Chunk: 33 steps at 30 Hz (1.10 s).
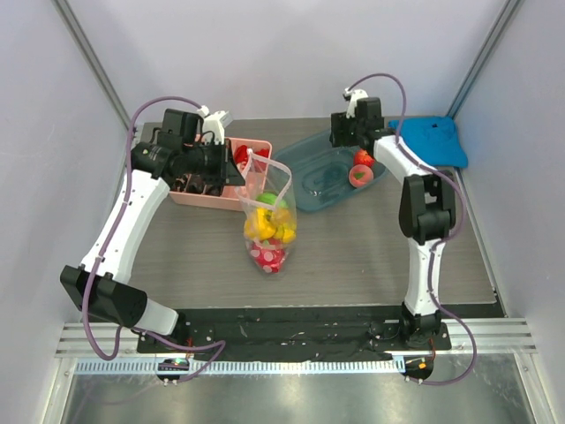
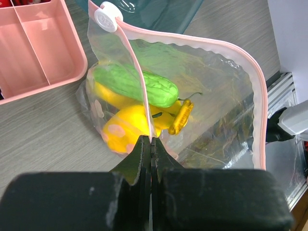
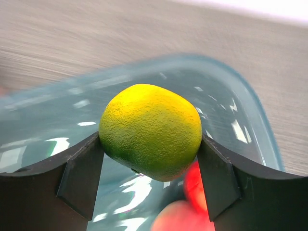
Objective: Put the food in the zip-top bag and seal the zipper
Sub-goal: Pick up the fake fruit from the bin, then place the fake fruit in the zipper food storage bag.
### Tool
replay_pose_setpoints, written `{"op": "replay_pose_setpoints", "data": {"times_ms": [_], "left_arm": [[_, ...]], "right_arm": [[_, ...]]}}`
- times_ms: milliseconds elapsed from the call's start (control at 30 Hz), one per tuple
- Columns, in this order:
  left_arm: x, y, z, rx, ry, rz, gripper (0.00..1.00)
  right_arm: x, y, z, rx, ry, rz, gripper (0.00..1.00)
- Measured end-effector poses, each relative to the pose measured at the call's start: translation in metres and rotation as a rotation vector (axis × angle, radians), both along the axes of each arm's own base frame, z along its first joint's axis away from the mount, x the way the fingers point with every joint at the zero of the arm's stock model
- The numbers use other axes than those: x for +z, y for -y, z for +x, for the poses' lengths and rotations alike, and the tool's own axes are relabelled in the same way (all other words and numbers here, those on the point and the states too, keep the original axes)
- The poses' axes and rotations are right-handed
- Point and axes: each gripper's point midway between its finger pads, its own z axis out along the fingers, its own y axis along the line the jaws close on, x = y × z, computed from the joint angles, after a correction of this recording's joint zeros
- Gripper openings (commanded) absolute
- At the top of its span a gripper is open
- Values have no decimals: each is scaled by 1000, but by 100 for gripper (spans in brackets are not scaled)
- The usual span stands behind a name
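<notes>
The right gripper (image 3: 150, 144) is part-closed, both pads pressed against a yellow-green lime (image 3: 150, 127). It holds the lime just above the teal tray (image 1: 309, 190) near the bench's far right corner. Two red pieces (image 1: 360, 168) lie in that tray beneath it.

The left gripper (image 2: 151, 144) is pinched fully together on one lip of the zip-top bag (image 2: 207, 110), so the mouth gapes. The bag sits mid-bench, just beside the pink divided box (image 1: 190, 196) towards the far left. It holds a green cucumber (image 2: 139, 84) and yellow fruit (image 2: 127, 127). The zipper (image 2: 136, 72) is undone, with its slider (image 2: 107, 18) parked at one end.

The step in hand looks like loading, with the lime lifted but not yet bagged.

Next, the right arm probably has to carry the lime leftwards over the open mouth and let go between the two pink lips. The left arm needs to hold its lip up and steady meanwhile. The red pieces and the sealing remain.
</notes>
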Motion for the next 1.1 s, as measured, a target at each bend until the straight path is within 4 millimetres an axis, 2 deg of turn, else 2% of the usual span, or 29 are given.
{"op": "replay_pose_setpoints", "data": {"times_ms": [133, 167, 200, 267, 333, 433, 500, 567, 667, 700, 733, 800, 833, 867, 967, 1100], "left_arm": [[2, 0, -1, -3, 8, -2, 0], [3, 0, -2, -4, 10, -4, 0], [4, 0, -3, -4, 13, -6, 0], [7, -1, -5, -6, 20, -9, 0], [10, -1, -7, -8, 28, -15, 0], [16, -1, -12, -12, 45, -24, 0], [19, -2, -14, -15, 53, -29, 0], [21, -2, -16, -15, 61, -31, 0], [22, -3, -18, -15, 64, -33, 0], [22, -3, -19, -15, 64, -33, 0], [22, -3, -19, -15, 66, -33, 0], [23, -3, -20, -15, 69, -34, 0], [24, -3, -20, -15, 71, -35, 0], [25, -4, -21, -15, 73, -35, 0], [27, -4, -22, -14, 79, -38, 0], [26, -5, -25, -12, 77, -39, 0]], "right_arm": [[98, -23, -24, 104, 115, 139, 43], [130, -32, -34, 145, 156, 190, 43], [167, -41, -49, 197, 204, 248, 43], [227, -58, -80, 294, 286, 334, 43], [275, -78, -115, 397, 352, 402, 43], [326, -124, -184, 602, 420, 465, 43], [337, -154, -225, 729, 428, 481, 43], [334, -186, -266, 862, 402, 481, 43], [310, -212, -293, 958, 349, 452, 48], [298, -216, -297, 974, 321, 436, 53], [287, -218, -300, 982, 294, 421, 68], [262, -222, -304, 993, 231, 387, 81], [250, -223, -306, 1001, 204, 369, 93], [244, -224, -308, 1005, 186, 360, 98], [231, -224, -313, 1009, 149, 332, 100], [238, -221, -307, 982, 169, 324, 100]]}}
